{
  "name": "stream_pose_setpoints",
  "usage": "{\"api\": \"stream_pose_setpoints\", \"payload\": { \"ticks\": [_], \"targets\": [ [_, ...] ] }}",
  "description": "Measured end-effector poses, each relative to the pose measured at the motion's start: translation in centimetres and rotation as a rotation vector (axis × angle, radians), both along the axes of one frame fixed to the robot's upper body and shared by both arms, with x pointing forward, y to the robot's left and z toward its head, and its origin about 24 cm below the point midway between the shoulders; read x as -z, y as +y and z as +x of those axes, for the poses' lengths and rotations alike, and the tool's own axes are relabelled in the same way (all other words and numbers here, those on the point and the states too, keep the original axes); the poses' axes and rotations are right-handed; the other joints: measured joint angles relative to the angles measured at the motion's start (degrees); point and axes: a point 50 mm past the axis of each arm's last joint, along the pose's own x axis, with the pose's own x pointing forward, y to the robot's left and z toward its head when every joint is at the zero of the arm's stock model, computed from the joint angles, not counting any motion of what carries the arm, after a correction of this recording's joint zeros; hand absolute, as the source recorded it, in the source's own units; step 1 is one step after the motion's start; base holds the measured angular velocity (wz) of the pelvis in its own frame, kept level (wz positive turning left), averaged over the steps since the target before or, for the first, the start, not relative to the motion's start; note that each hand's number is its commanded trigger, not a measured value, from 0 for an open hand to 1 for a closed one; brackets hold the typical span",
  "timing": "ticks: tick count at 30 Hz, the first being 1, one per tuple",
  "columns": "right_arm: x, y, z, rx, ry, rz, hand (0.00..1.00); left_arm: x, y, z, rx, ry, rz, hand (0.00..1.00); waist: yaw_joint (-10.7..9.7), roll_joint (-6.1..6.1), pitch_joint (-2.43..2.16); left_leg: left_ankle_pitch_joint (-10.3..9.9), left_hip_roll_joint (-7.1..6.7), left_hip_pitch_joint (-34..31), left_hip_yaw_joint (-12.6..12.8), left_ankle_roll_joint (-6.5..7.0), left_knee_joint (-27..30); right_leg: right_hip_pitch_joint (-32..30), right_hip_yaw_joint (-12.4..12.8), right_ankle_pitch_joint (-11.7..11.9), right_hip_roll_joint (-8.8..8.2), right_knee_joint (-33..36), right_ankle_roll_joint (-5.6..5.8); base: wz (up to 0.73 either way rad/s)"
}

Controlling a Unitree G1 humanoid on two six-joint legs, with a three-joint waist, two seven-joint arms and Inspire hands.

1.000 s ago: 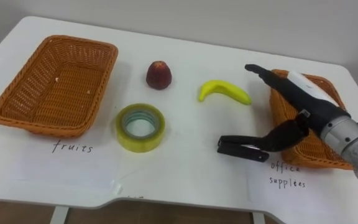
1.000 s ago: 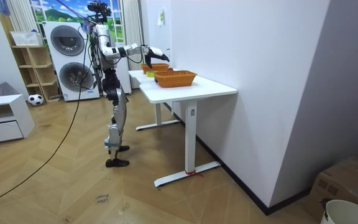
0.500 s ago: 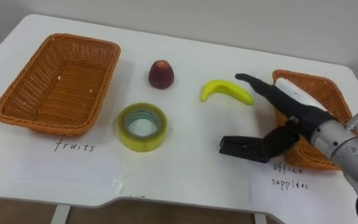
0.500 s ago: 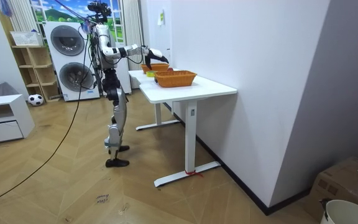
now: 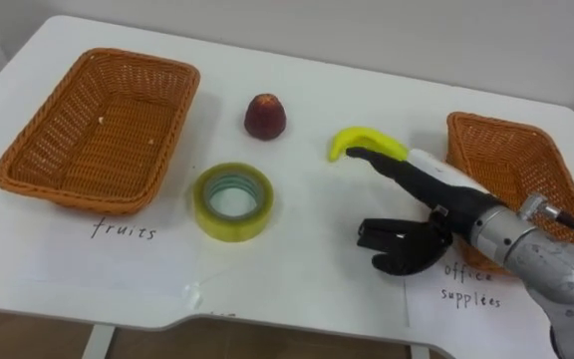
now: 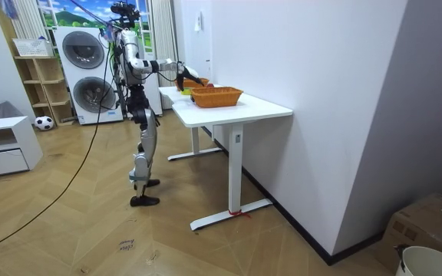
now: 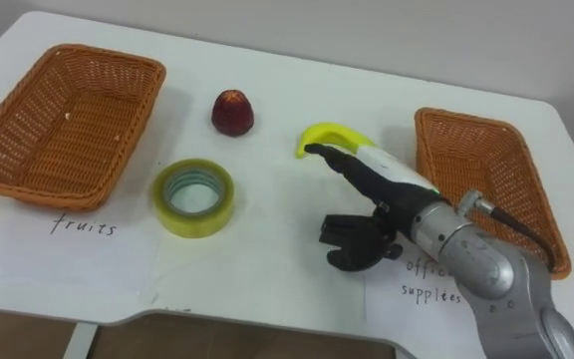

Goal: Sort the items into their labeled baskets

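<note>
We see the right hand (image 5: pixel 444 199) at the frame's lower right, fingers open and empty, pointing just beside the banana (image 5: pixel 377 140) on the counter (image 5: pixel 307 219).

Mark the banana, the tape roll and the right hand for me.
banana (image 5: pixel 375 139), left eye view, middle of its curve
tape roll (image 5: pixel 232 228), left eye view, near outer wall
right hand (image 5: pixel 440 186), left eye view, back of the hand

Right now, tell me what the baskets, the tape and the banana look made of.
Left basket and right basket: woven wicker or rattan, matte orange-brown; the crossing strands show. Tape: glossy, see-through yellowish plastic film wound on a ring core. Banana: smooth, even yellow with a slight sheen; perhaps plastic, possibly real.
</note>
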Motion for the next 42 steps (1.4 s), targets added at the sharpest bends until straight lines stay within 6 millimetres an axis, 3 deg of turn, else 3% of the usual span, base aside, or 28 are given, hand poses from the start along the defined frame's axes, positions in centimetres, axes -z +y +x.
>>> {"api": "stream_pose_setpoints", "payload": {
  "ticks": [20, 29, 42],
  "targets": [
    [2.1, -1.0, -0.8, 0.024, 0.142, -0.187, 0.0, 0.1, 0.0, -0.2, -0.007, 0.012, -0.008, 0.0, 0.17, -0.16, -0.1, 0.0, -0.03, 0.02, 0.09, 0.0, -0.02, -0.06, 0.73, 0.0, 0.02, 0.01, 0.0, 0.0],
    [1.6, -2.4, -0.7, 0.078, 0.148, -0.203, 0.0, 0.1, -0.2, -0.1, -0.009, 0.014, -0.037, 0.0, -0.34, -0.08, -0.06, 0.0, -0.02, -0.06, 0.09, 0.0, -0.04, -0.16, 0.8, 0.0, 0.08, 0.04, 0.0, 0.0],
    [1.4, -2.6, -0.7, 0.087, 0.143, -0.22, 0.0, -0.4, -0.1, 1.0, -0.013, -0.044, -0.04, 0.0, -0.34, -0.27, -0.27, 0.0, -0.01, 0.0, 0.11, 0.0, -0.03, -0.17, 1.02, 0.0, 0.07, 0.04, 0.0, 0.0]
  ]
}}
